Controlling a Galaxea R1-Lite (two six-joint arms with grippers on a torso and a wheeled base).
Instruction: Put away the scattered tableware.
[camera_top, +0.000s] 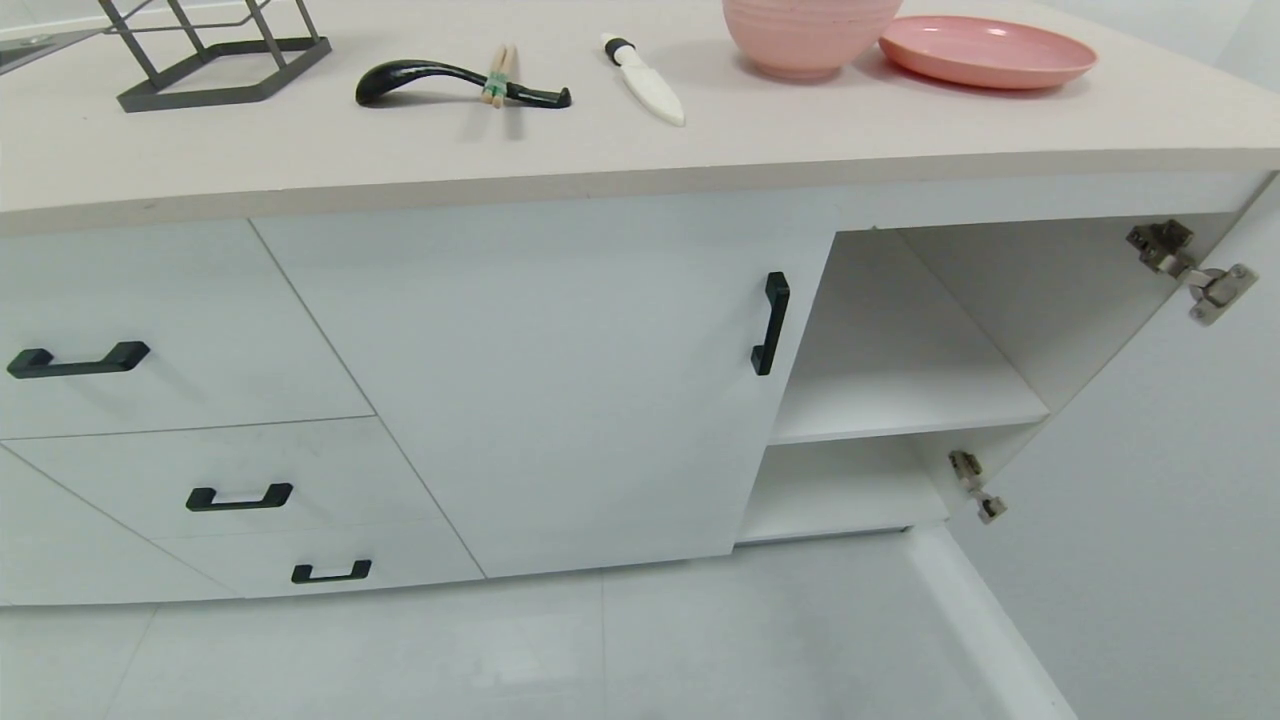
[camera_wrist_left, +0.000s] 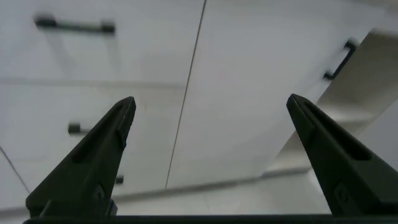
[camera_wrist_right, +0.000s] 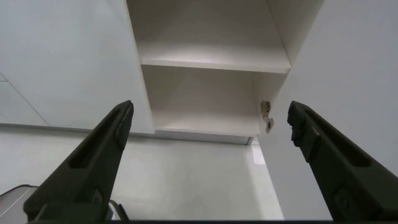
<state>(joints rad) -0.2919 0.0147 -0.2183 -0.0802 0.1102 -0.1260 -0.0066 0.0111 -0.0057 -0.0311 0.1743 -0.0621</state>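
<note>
The pink bowl, pink plate, white knife, chopsticks and black ladle sit up on the counter, while the left gripper and right gripper hang low, wide open and empty (the open cupboard looks ready for dishes).

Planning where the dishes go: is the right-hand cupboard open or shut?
Open. The cupboard door is swung wide, baring the upper shelf, the lower shelf and the hinges.
</note>
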